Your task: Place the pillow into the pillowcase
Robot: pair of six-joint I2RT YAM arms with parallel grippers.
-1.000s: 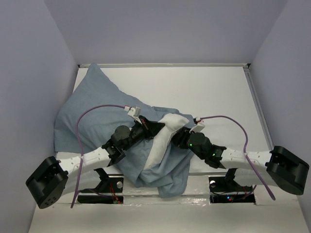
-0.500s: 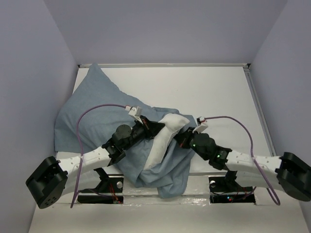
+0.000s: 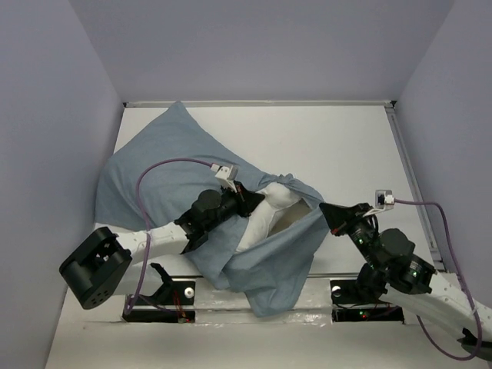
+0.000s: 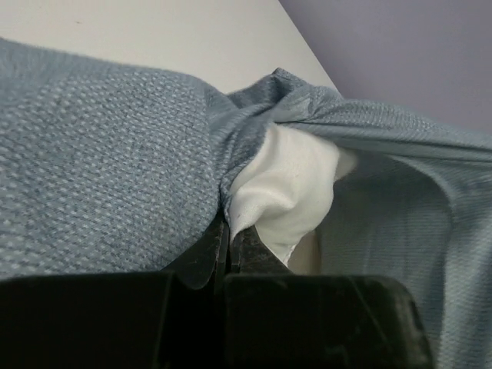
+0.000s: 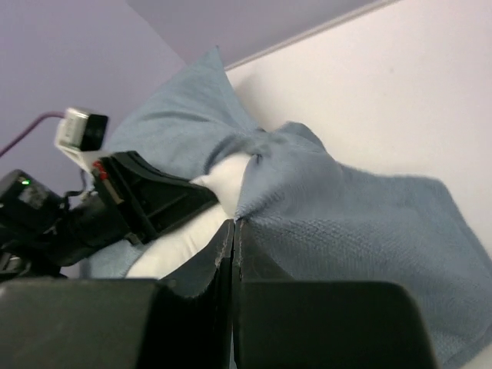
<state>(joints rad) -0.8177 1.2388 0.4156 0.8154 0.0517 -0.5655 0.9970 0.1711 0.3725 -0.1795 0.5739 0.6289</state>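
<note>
I have the left fingers (image 3: 252,201) pressed together and clamped on the edge of the case (image 3: 154,165) at its mouth. In the left wrist view the blue-grey weave lies to the left of their tips. The white pillow (image 3: 270,206) bulges just ahead and to the right, touching them; I cannot tell whether a fold of it is caught in the pinch too. The right fingers (image 3: 327,211) are also together, nipping the opposite side of the mouth. From their tips the cloth runs taut across to the left fingers, and the exposed end of the pillow sits between the two pairs. Only that end shows. The rest of the case lies plump beyond and to the left of the left fingers, reaching the far edge of the tabletop (image 3: 338,146). Slack cloth sags behind both pairs of fingers, down over the near edge between the arm bases. White tabletop stretches beyond the right fingers.
</note>
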